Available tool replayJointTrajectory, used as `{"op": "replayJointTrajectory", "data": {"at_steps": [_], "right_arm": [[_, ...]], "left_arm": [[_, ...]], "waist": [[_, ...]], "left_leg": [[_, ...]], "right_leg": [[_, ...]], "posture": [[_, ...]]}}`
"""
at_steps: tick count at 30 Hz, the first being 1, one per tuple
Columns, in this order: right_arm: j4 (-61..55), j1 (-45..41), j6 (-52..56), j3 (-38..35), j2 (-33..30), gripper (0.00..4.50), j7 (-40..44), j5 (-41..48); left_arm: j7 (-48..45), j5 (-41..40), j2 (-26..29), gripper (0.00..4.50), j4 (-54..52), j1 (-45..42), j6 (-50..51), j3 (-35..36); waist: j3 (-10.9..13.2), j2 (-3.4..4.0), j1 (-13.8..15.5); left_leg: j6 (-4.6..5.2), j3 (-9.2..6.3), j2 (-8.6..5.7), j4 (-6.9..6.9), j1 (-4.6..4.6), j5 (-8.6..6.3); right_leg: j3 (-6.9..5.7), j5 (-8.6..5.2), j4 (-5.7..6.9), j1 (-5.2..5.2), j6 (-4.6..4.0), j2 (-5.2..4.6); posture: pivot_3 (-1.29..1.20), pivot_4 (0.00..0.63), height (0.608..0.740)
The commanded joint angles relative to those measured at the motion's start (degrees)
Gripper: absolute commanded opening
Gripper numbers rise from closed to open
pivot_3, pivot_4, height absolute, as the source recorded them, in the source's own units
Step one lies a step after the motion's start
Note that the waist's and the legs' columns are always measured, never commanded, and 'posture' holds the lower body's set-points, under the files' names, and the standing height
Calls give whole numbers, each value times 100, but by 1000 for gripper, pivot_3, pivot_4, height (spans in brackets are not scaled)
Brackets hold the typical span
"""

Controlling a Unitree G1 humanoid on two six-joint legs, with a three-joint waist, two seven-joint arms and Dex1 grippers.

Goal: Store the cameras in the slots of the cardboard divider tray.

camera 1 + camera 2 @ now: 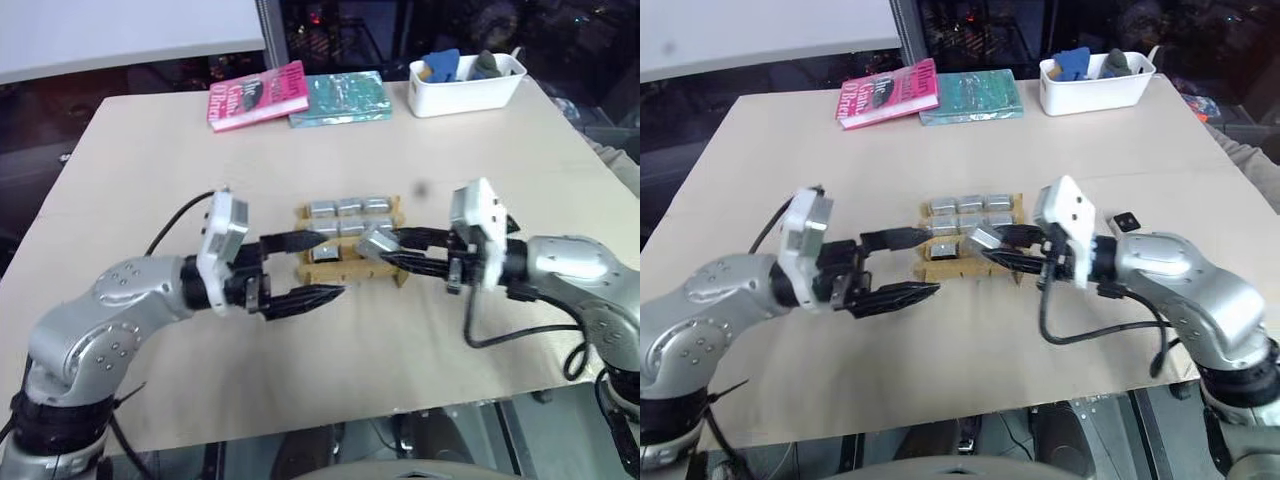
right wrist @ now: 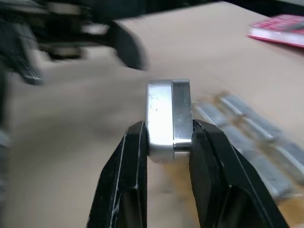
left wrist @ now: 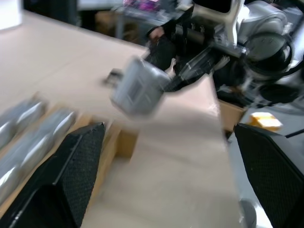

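The cardboard divider tray sits mid-table with several silver-grey cameras in its slots. My right gripper is shut on one more camera, holding it just above the tray's right front part. The right wrist view shows that camera pinched between the two black fingers. My left gripper is open, pointing right, one finger over the tray's left side and the other in front of the tray. In the left wrist view the held camera hangs ahead between the wide-spread fingers.
A pink book and a teal book lie at the table's far edge. A white plastic bin with dark items stands at the far right. A small black square thing lies on the table by my right arm.
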Motion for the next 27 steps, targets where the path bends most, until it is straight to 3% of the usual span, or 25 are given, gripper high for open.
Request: {"op": "replayJointTrajectory", "data": {"at_steps": [1, 7, 15, 27], "right_arm": [[648, -377, -771, 402, 206, 692, 350, -710], [1961, -992, -1621, 877, 489, 692, 1286, -1360], [3029, -1285, -2320, 1037, 691, 692, 2023, -1936], [4288, -1592, -3251, 1223, 1157, 692, 2593, -2705]], "left_arm": [[-384, 352, -245, 4500, -128, 593, -932, 672], [-750, 154, -273, 4500, -403, 1974, -1041, 1680], [-524, 190, -662, 4500, -899, 2915, -1284, 2103], [-294, 179, -803, 4500, -1218, 3340, -1499, 2194]], "waist": [[0, 0, 6], [1, 0, 26], [1, 1, 16], [0, 3, -13]], "left_leg": [[0, -1, 1, 0, -2, 0], [-1, -6, 0, -2, -8, -1], [-2, -10, -1, -9, -9, -2], [-4, -11, -1, -19, -5, -3]], "right_leg": [[0, 0, -1, -3, 0, 0], [-6, 0, -10, -3, -1, -10], [-8, 0, -11, -3, -3, -16], [-9, 1, -12, -4, -5, -15]], "posture": [[0, 150, 740], [0, 150, 740], [0, 150, 740], [0, 150, 740]]}}
